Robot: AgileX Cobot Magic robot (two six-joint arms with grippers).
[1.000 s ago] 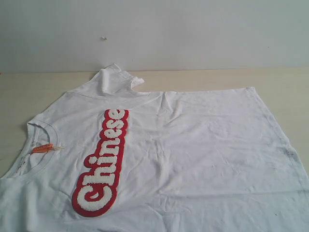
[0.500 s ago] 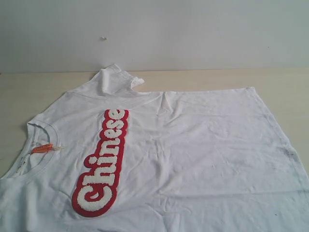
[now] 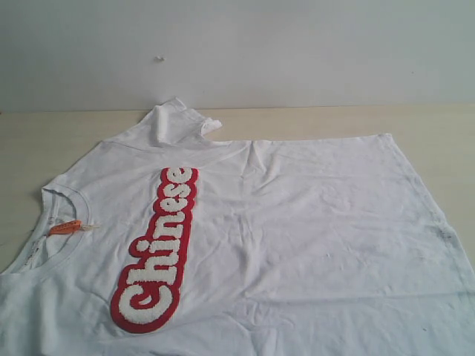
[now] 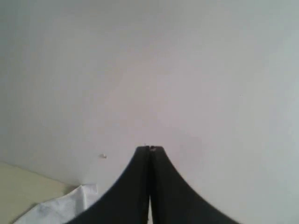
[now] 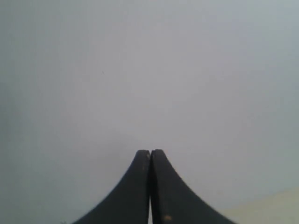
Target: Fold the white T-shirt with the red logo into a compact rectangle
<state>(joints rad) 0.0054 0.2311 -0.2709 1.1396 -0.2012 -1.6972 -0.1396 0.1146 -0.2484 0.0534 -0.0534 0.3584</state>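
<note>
White T-shirt (image 3: pixel 297 222) lies mostly flat, red logo (image 3: pixel 159 248) up, nothing folded yet. My left gripper (image 4: pixel 149 148) and right gripper (image 5: pixel 150 151) are both clamped empty, so next I reckon: open, grab an edge.

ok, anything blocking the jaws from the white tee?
Nothing visible. The white T-shirt lies spread on the table with nothing lying on it. Both pairs of jaws are shut, pointing at the wall, clear of the cloth.

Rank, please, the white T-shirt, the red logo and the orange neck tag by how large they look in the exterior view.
1. white T-shirt, largest by far.
2. red logo.
3. orange neck tag, smallest.
</note>
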